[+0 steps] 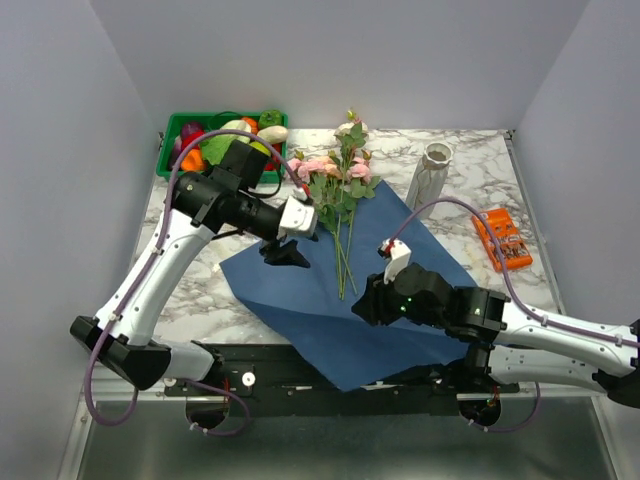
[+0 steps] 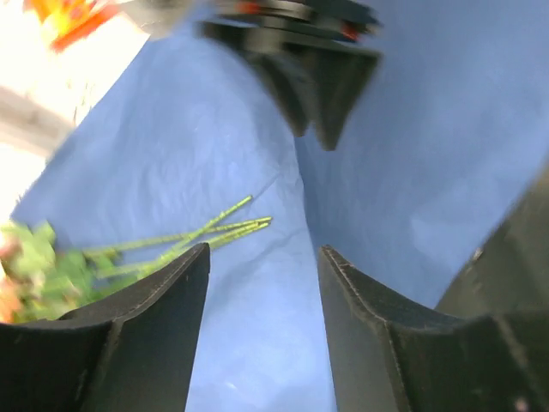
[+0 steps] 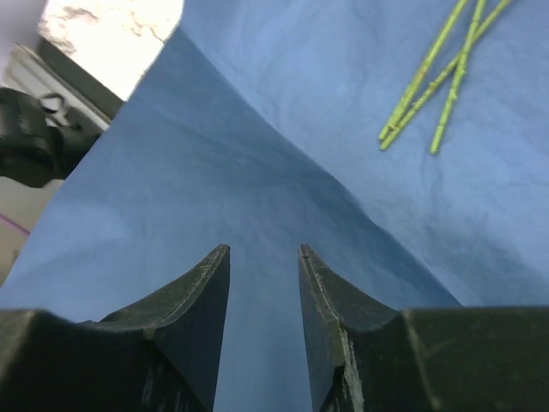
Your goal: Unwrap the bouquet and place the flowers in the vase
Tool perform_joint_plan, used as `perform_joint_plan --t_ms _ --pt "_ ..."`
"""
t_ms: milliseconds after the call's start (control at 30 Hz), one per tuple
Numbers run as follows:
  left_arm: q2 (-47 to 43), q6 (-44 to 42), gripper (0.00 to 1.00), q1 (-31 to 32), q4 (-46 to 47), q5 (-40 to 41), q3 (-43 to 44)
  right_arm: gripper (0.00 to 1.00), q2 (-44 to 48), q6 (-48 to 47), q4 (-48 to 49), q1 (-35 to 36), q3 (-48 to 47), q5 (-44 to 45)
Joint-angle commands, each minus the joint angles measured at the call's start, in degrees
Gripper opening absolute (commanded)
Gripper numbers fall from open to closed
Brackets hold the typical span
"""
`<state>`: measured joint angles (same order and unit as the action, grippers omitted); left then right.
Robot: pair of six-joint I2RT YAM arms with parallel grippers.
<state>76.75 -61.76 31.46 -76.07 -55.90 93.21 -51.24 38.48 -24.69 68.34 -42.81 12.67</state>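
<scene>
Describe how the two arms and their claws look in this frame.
The left arm and right arm share white link shells, black joints and black motor housings. A thin purple cable loops along each. The left claw and right claw have two matte black, tapering fingers each.

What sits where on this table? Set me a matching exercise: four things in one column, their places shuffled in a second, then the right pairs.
Things
1. blue paper sheet
2. vase
3. green crate
4. orange packet

Places
A. far left corner of the table
B. lying flat near the right edge
C. spread out under the flowers
D. standing upright, to the right of the flowers

Pairs: 1-C, 2-D, 3-A, 4-B
</scene>
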Motion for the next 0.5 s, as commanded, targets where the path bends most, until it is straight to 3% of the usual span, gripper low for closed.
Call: perform_joint_plan --t_ms 0,33,100,167,333,467 --pt "2.8 30.3 0.66 -5.9 12.9 -1.9 -1.6 0.52 -2.2 -3.5 -6.2 0.4 -4.8 8.0" --pt "3.1 33.9 0.66 -6.8 16.3 0.1 -2.8 0.57 -4.3 -4.1 -6.9 0.0 -8.0 14.6" --pt "5.1 36.3 0.66 -9.0 21.1 2.5 -5.7 0.64 -6.8 -5.2 -7.7 -1.6 -11.9 19.7" --pt "6.1 40.6 0.62 -9.7 24.9 7.5 -8.1 0.64 -11.3 -5.2 -7.9 -6.1 -17.1 22.1" --pt "6.0 45.1 0.57 -9.9 33.0 16.9 -18.5 0.57 -23.6 -5.1 -5.7 -19.2 -24.2 15.4" --pt "4.7 46.0 0.57 -10.2 37.0 20.7 -23.8 0.49 -37.1 -4.6 -5.1 -23.6 -30.1 10.8"
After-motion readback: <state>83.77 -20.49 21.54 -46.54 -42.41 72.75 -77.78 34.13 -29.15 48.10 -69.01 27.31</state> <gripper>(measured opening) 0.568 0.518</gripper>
